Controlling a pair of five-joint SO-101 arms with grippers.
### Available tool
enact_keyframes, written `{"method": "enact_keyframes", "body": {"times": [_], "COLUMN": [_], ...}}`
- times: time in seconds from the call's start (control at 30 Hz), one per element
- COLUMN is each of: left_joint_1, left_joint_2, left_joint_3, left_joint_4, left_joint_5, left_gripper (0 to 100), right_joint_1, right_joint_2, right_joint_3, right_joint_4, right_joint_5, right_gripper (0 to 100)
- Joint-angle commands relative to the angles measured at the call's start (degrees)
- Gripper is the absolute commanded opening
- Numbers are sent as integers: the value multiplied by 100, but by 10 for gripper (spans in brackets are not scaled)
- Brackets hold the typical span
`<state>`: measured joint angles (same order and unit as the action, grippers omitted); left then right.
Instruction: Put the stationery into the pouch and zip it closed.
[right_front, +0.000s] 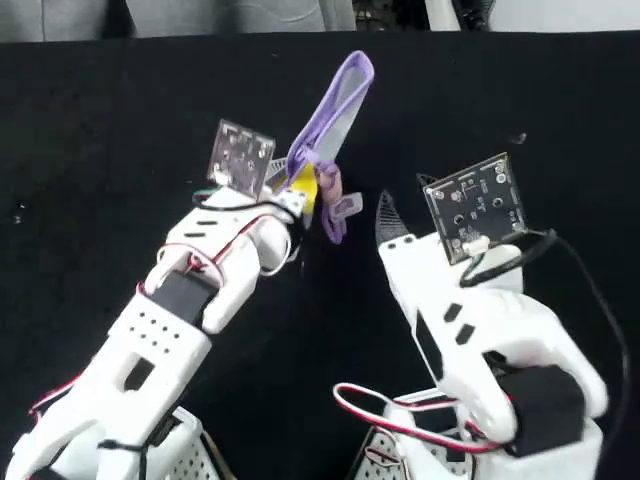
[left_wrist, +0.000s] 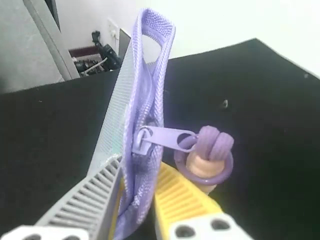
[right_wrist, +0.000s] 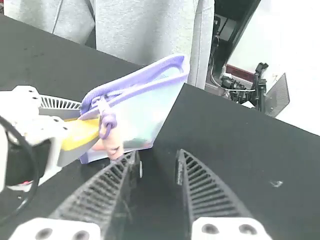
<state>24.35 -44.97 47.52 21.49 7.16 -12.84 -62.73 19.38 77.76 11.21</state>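
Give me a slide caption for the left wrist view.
Left gripper pinches the purple pouch near its zipper pull.

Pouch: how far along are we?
Done: something dark shows through the pouch. In hand: left claw holds it up, slider at the clamped end. Left: can't tell if it's zipped; right claw open, empty.

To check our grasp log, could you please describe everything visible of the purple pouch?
The pouch is flat, with clear, faintly bluish sides and woven purple trim that forms a loop at its far end. A purple zipper pull carries a purple ring charm with a peach bead. The left end effector pinches one end, holding it on edge, tilted up above the black table. Something dark seems to lie inside.
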Motion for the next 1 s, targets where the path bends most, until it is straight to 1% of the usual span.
{"method": "enact_keyframes", "body": {"times": [0.0, 0.2, 0.33, 0.47, 0.7, 0.97], "left_joint_1": [66, 57, 13, 66, 75, 75], "left_joint_2": [229, 264, 281, 255, 255, 255], "left_joint_3": [-664, -725, -699, -646, -699, -699], "left_joint_4": [35, 35, 35, 44, 343, 343], "left_joint_5": [387, 422, 404, 396, 387, 387], "left_gripper": [28, 28, 28, 28, 28, 28], "right_joint_1": [-88, -879, -1292, -1266, -738, -686], "right_joint_2": [-435, -1367, -2255, -2659, -2624, -2607], "right_joint_3": [954, 3011, 4075, 4681, 5323, 5569], "right_joint_4": [-941, -2602, -3270, -3771, -4897, -5433], "right_joint_5": [-44, -44, -44, -44, -53, -53], "right_gripper": [119, 119, 119, 119, 118, 118]}}
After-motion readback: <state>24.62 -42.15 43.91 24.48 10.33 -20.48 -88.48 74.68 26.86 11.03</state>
